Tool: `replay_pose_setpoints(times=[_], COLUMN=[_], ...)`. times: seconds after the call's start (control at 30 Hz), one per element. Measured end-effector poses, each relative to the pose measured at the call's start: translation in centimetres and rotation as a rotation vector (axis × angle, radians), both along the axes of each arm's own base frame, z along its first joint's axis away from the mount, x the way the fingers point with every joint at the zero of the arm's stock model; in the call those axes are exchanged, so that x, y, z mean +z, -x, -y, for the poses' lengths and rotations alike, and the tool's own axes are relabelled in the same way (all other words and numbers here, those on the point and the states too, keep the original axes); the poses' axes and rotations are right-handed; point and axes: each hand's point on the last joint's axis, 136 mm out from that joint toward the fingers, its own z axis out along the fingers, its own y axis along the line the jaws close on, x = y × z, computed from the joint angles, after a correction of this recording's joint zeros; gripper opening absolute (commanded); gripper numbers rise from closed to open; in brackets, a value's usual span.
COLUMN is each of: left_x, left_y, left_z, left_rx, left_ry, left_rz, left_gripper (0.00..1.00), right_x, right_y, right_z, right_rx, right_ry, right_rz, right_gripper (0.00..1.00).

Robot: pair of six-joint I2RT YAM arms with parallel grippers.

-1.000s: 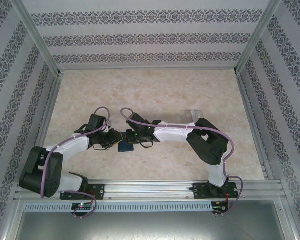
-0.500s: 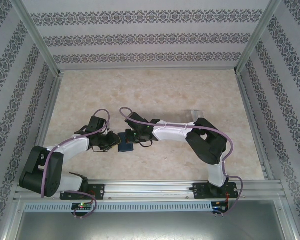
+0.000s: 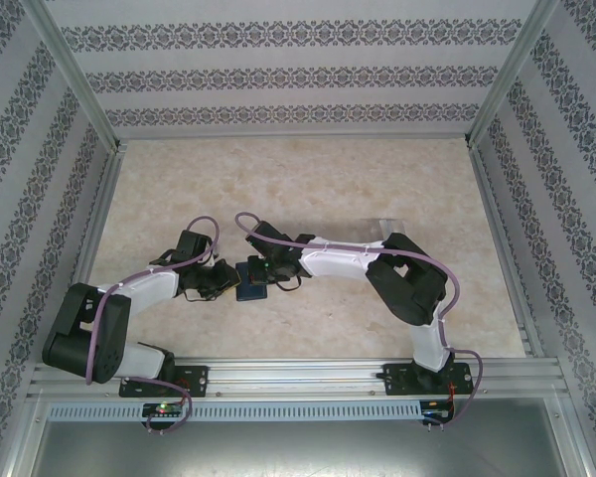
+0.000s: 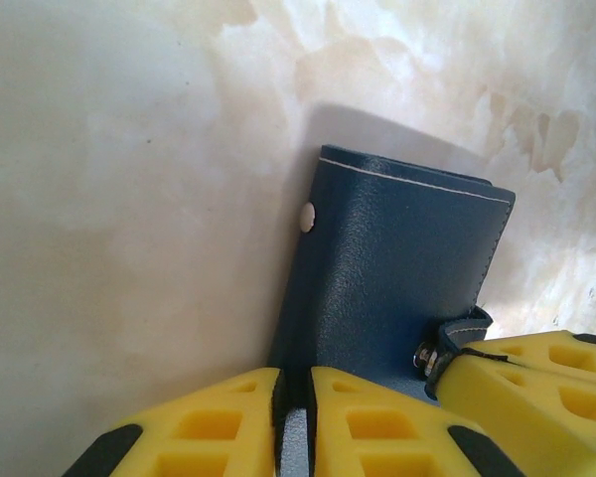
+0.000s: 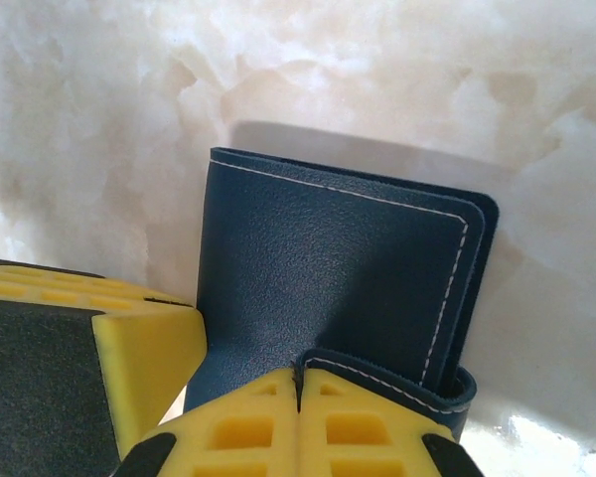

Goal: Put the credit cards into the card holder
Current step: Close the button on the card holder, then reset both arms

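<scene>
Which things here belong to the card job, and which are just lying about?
Job:
- card holder
- right gripper, pinching its strap
- left gripper, slightly open at its near edge

Lying about:
- clear plastic piece, farther back on the right

The card holder (image 3: 249, 279) shifted a little toward 12 o'clock on the desk (image 3: 377, 179), from just below the two hands to between them. The right hand (image 3: 259, 273) travelled with it toward 11 o'clock, and the right arm's elbow (image 3: 407, 283) drew slightly toward 9 o'clock. The left arm's elbow (image 3: 84, 333) swung a little toward 1 o'clock.
</scene>
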Motion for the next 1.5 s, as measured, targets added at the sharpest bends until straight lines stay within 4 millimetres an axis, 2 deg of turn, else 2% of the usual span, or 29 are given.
replay_pose_setpoints(times=[0.73, 0.83, 0.97, 1.07, 1.13, 1.17, 1.23, 1.27, 1.3, 1.33, 1.4, 1.47, 1.5], left_x=[0.0, 0.2, 1.1, 2.6, 4.1, 4.9, 7.0, 8.2, 9.4, 10.6, 12.8, 14.6, 15.4], left_y=[0.0, 0.0, -0.1, -0.1, -0.1, -0.2, -0.7, -1.0, -1.3, -1.6, -2.0, -2.3, -2.2], left_z=[0.0, -0.1, -0.1, -0.4, -0.7, -0.8, -1.1, -1.3, -1.6, -1.9, -2.5, -3.3, -3.7], left_rx=[0.001, -0.001, -0.013, -0.012, -0.010, -0.010, -0.004, 0.003, 0.008, 0.016, 0.034, 0.044, 0.053], left_ry=[-0.002, -0.004, -0.003, -0.013, -0.026, -0.031, -0.048, -0.060, -0.074, -0.091, -0.127, -0.169, -0.192], left_rz=[0.002, 0.008, 0.049, 0.103, 0.134, 0.153, 0.204, 0.232, 0.262, 0.293, 0.351, 0.423, 0.461], left_gripper=[0.17, 0.26, 0.34, 0.41, 0.46, 0.49, 0.57, 0.62, 0.67, 0.71, 0.77, 1.00, 1.00], right_x=[-0.8, -0.6, -0.1, 0.6, 2.1, 3.6, 7.1, 9.4, 11.6, 14.0, 18.0, 21.2, 22.5], right_y=[-0.3, -0.4, -0.7, -1.1, -1.5, -1.8, -2.3, -2.6, -2.7, -2.8, -2.8, -2.7, -2.7], right_z=[-0.2, -0.3, 0.0, 1.2, 2.1, 2.5, 3.3, 3.9, 4.6, 5.6, 7.8, 10.7, 12.6], right_rx=[0.014, 0.014, 0.010, 0.006, 0.005, 0.004, -0.005, -0.013, -0.025, -0.042, -0.076, -0.118, -0.144], right_ry=[0.022, 0.009, 0.010, 0.059, 0.078, 0.077, 0.053, 0.033, 0.016, -0.004, -0.034, -0.034, -0.023], right_rz=[0.005, 0.016, 0.054, 0.118, 0.174, 0.217, 0.307, 0.370, 0.427, 0.494, 0.617, 0.737, 0.803], right_gripper=[0.00, 0.00, 0.11, 0.19, 0.22, 0.27, 0.39, 0.48, 0.59, 0.96, 0.98, 0.98, 0.98])
